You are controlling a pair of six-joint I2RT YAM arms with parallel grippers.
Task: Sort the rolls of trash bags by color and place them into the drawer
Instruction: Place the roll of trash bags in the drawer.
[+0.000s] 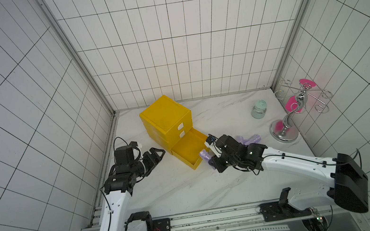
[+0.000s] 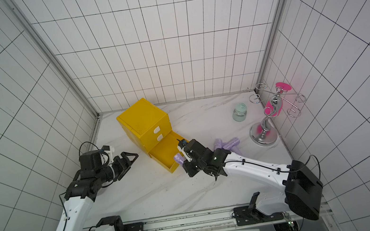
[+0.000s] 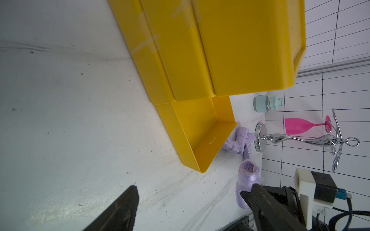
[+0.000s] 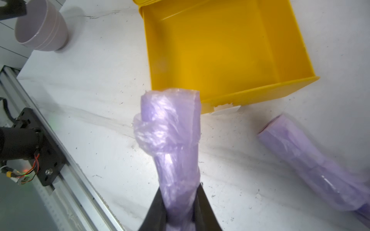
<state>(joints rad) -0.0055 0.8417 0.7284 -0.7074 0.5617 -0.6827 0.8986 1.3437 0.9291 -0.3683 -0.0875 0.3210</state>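
Clamping a lilac roll [image 4: 170,140] by its lower end in the right gripper [image 4: 178,200], jaws pinched narrow on the crinkly plastic, bottom centre of the right wrist view. Running the roll's long axis straight out from the jaws and up the frame, knotted free end overlapping the front wall of the open drawer [image 4: 220,50]. Judging the coming move as a short carry forward over that wall, then a release. Seeing only bare drawer floor, no roll inside.

Finding the same grip mid-frame in both top views, with the roll tip at or just beside the front corner of the drawer [image 1: 188,147]. Not telling whether the tip is clearing the wall's height. Rating the right arm as nearer by far.

Seeing the left gripper [image 1: 159,156] hovering left of the drawer, jaws spread wide, holding nothing, well apart from every roll.

Spotting more lilac rolls [image 1: 252,139] heaped on the marble, just right of the right gripper. Finding no green or blue ones in any view.

Going farther up the frame: yellow cabinet [image 1: 164,114] with two upper drawers shut, pale green jar [image 1: 258,108], chrome stand [image 1: 287,125] carrying a pink glass [image 1: 291,104].

Reading no brand or label anywhere. Noting only a small embossed mark [image 3: 212,141] on the drawer's front wall, too small to read.
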